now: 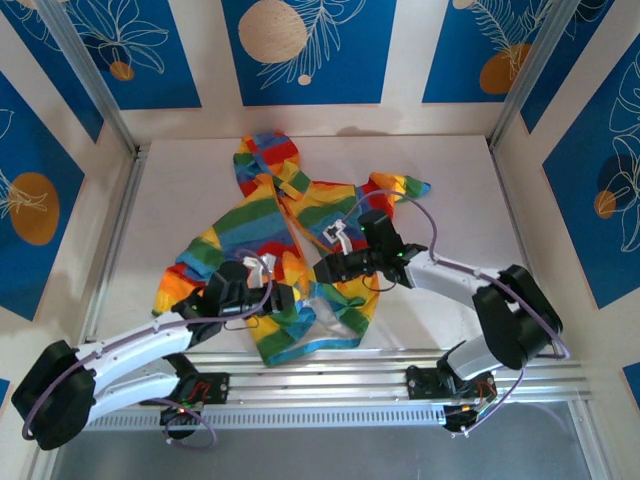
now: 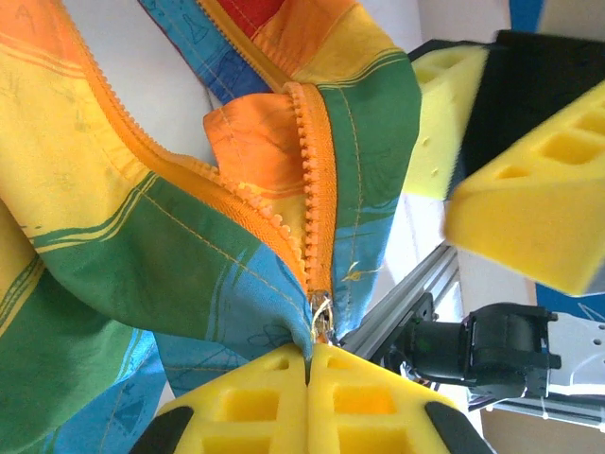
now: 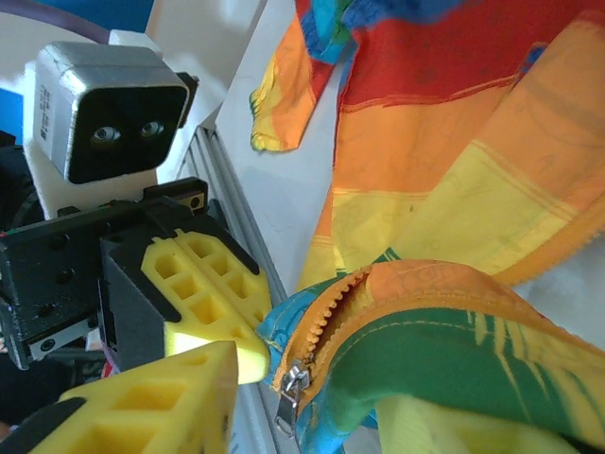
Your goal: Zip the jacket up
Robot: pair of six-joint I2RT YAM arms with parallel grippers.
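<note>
The rainbow-striped jacket [image 1: 290, 220] lies on the white table with its hood to the back and its front partly open. My left gripper [image 2: 310, 355] is shut on the blue bottom hem, right below the orange zipper [image 2: 317, 180]. From above, that gripper [image 1: 290, 298] sits at the jacket's lower edge. The metal zipper slider [image 3: 293, 388] sits at the bottom end of the teeth, with its pull tab hanging free. My right gripper [image 2: 435, 184] hovers just right of the zipper, open with nothing between its fingers, and one yellow finger [image 3: 142, 407] is beside the slider.
An aluminium rail [image 1: 400, 385] runs along the near edge, just below the hem. Blue patterned walls and slanted metal posts [image 1: 110, 110] close in the table [image 1: 450, 200]. A sleeve [image 1: 400, 187] reaches out to the right.
</note>
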